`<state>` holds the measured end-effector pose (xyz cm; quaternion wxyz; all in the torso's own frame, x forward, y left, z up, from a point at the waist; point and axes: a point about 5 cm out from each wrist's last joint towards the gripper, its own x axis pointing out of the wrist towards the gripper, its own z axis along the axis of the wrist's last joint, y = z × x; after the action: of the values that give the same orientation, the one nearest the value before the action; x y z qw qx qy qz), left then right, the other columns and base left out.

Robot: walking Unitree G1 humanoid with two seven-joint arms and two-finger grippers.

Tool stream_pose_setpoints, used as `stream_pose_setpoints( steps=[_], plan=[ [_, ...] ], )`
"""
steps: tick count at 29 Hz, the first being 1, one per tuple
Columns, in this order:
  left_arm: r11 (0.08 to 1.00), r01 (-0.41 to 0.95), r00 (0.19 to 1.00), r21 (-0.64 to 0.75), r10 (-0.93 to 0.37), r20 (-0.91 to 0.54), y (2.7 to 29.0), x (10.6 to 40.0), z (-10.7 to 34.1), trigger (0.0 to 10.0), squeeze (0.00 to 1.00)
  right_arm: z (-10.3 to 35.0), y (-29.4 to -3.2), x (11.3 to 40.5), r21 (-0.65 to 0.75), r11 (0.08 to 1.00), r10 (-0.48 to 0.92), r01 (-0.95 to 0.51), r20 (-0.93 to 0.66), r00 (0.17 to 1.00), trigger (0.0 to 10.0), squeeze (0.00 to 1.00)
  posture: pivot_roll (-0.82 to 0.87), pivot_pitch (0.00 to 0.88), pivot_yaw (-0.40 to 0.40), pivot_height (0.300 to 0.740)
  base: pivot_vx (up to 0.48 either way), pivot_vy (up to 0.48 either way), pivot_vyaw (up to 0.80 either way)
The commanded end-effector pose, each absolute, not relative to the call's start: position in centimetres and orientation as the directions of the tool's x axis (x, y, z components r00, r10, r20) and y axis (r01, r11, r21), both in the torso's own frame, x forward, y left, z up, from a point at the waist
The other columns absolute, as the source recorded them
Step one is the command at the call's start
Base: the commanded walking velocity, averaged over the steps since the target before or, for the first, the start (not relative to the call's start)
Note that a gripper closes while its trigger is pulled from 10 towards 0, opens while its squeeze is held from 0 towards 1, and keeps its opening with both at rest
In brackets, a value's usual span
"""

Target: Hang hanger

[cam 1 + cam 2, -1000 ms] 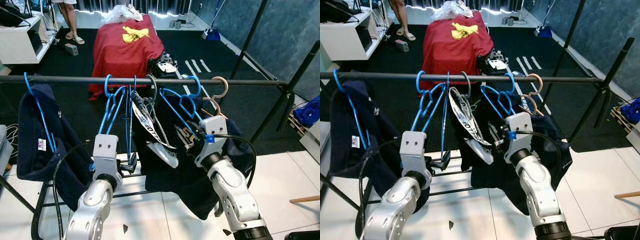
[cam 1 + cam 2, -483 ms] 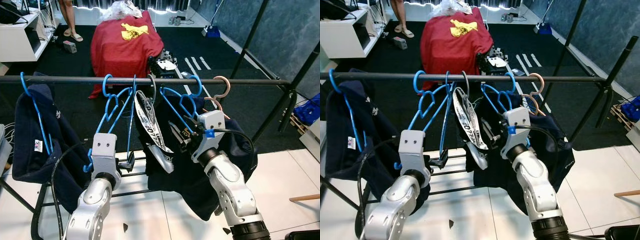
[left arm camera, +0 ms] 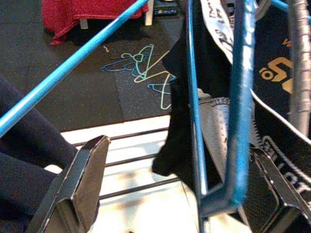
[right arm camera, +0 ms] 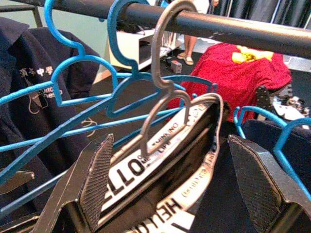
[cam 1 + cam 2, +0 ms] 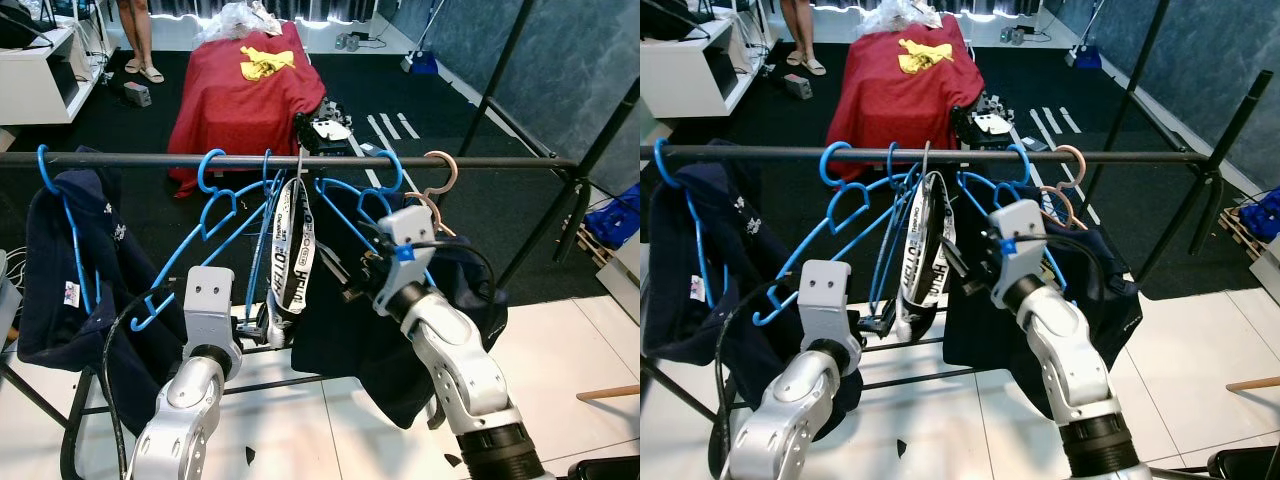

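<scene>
Hanger (image 4: 165,73) w/ grey metal hook sits over the matte black rail (image 5: 480,163), printed white strap draped on it, between blue plastic hangers (image 5: 215,215). Hanging looks done; next I'd move my right gripper closer to the grey-hooked hanger. My right gripper (image 4: 170,184) is spread wide, empty. My left gripper (image 3: 180,194) gapes round a blue hanger's bottom corner.

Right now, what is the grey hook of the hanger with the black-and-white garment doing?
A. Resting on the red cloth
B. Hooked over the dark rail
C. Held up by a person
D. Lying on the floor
B: in the right wrist view the grey hook curves over the dark rail, with the black-and-white garment hanging below it between the open fingers of the right gripper.
</scene>
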<state>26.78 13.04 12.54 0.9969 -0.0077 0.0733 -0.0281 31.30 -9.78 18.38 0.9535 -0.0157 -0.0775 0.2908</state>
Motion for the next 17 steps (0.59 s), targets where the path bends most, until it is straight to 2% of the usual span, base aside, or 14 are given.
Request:
stream_pose_setpoints(
  steps=[1,5,7,8,17],
  plan=[
    [0.998,0.062,0.984,0.003,-0.06,-0.17,13.0,26.8,12.1,10.0,0.0,18.1,-9.5,31.3,-0.057,0.821,0.571,-0.568,0.12,0.812,10.0,1.0,-0.02,0.084,-0.067,0.74,0.0,0.0,0.0],
    [0.998,0.061,0.984,0.009,-0.059,-0.167,13.1,27.0,12.3,10.0,0.0,17.7,-9.3,32.1,-0.068,0.834,0.551,-0.547,0.062,0.833,10.0,1.0,-0.01,0.088,-0.07,0.74,0.0,0.0,0.0],
    [0.998,0.062,0.984,0.01,-0.059,-0.166,13.1,27.0,12.4,10.0,0.0,17.5,-9.4,32.3,-0.079,0.843,0.536,-0.532,0.043,0.843,10.0,0.97,-0.01,0.09,-0.07,0.74,0.0,0.0,0.0],
    [0.998,0.063,0.984,0.01,-0.061,-0.166,13.1,27.0,12.4,10.0,0.0,17.3,-9.5,32.4,-0.087,0.849,0.525,-0.521,0.029,0.851,10.0,0.03,-0.01,0.092,-0.07,0.74,0.0,0.0,0.0],
    [0.996,0.093,0.982,0.015,-0.089,-0.164,12.5,27.1,12.4,10.0,0.0,16.5,-9.5,33.0,-0.087,0.862,0.497,-0.499,-0.045,0.866,10.0,0.0,-0.01,0.092,-0.062,0.74,0.0,0.0,0.0]
  ],
)
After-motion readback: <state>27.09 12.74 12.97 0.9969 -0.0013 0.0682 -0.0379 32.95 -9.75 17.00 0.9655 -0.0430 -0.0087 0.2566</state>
